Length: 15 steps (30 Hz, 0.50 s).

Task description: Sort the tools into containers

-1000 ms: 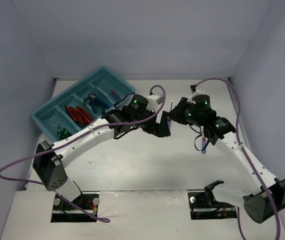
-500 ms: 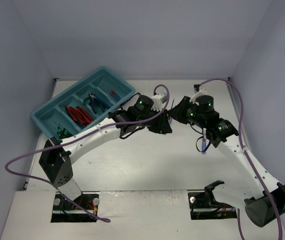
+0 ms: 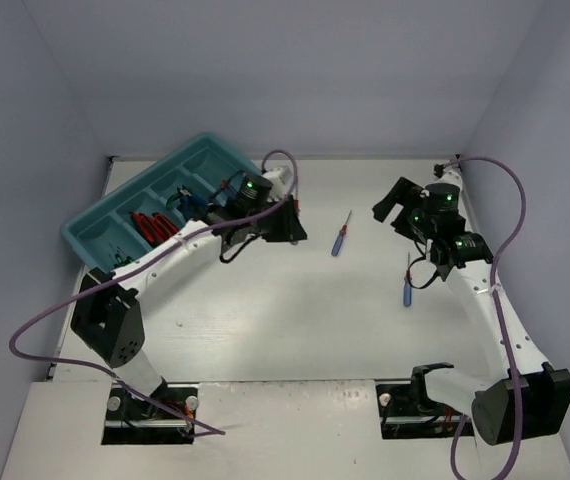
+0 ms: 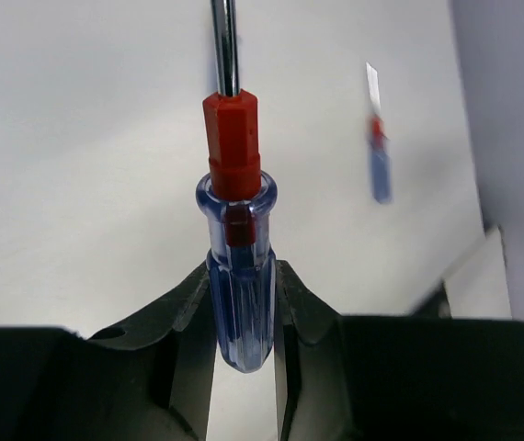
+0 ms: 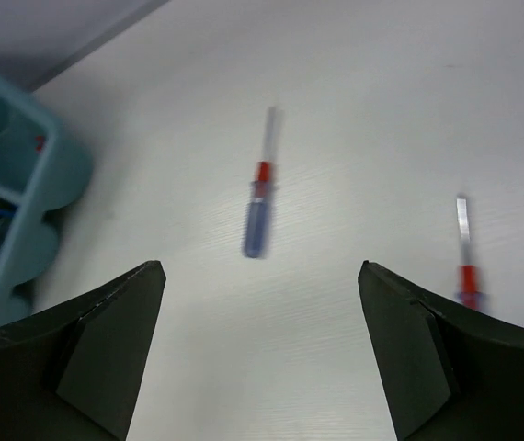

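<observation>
The left gripper [image 4: 242,276] is clamped on a screwdriver with a clear blue plastic handle and red collar [image 4: 234,211]. Its black fingers [image 4: 187,312] press both sides of the handle's butt end, and the steel shaft points straight out ahead. Beyond it, ahead and to the right, a blurred loose screwdriver [image 4: 379,170] lies on the white table [image 3: 295,320], well apart from the held one. I cannot tell which of the loose screwdrivers it is.

The right gripper [image 5: 260,276] stands wide open and holds nothing, its two dark fingers [image 5: 115,340] clear of the table. Just ahead, in line with the gap, lies a blue-handled, red-collared screwdriver [image 5: 260,216], flat on the table. Ahead to the right lies another red-collared screwdriver [image 5: 464,262], its handle hidden behind the right finger. Farther off to the left is a corner of the teal-blue plastic tray [image 5: 60,175].

From above, the left gripper sits just beside the tray's near right end. Red-handled cutters [image 3: 155,225] lie in one of its compartments.
</observation>
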Tool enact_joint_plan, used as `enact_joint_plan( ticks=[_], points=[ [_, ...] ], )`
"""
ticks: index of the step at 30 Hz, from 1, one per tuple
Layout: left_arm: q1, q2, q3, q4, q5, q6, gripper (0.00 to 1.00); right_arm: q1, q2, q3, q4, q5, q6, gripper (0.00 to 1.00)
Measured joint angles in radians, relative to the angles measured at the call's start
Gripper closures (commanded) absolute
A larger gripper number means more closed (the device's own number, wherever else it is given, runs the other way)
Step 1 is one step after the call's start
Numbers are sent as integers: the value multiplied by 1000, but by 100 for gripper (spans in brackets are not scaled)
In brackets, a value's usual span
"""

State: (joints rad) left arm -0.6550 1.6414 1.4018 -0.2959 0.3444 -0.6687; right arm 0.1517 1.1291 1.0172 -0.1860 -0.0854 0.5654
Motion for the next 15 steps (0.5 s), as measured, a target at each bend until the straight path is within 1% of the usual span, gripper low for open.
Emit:
enact_joint_plan(
  ticks=[3, 6, 8, 9, 10, 11, 12, 13, 15],
  points=[
    [140, 39, 44, -50, -19, -10, 100, -70, 8, -4, -45, 58, -69, 16],
    [265, 138, 160, -97, -57, -15, 100, -97, 5, -44, -72, 84, -107, 16],
    [331, 215, 250, -127, -71, -16, 98, -100, 1, -89, -86, 87, -121, 16],
    [360, 258, 300, -138, -77, -17, 95, -100, -3, -114, -95, 88, -126, 16],
    [384, 300, 346, -146, -80, -19, 90, -100, -8, -136, -108, 89, -130, 16],
    [406, 340, 387, -153, -83, -22, 87, -100, -12, -154, -123, 90, -135, 16],
    [428, 386, 435, -175, -85, -23, 80, -100, -18, -170, -137, 93, -141, 16],
    [446, 433, 487, -199, -87, -25, 66, -100, -24, -181, -148, 97, -148, 16],
    [472, 523, 582, -228, -92, -29, 46, -100, -39, -192, -168, 107, -156, 16]
  ],
)
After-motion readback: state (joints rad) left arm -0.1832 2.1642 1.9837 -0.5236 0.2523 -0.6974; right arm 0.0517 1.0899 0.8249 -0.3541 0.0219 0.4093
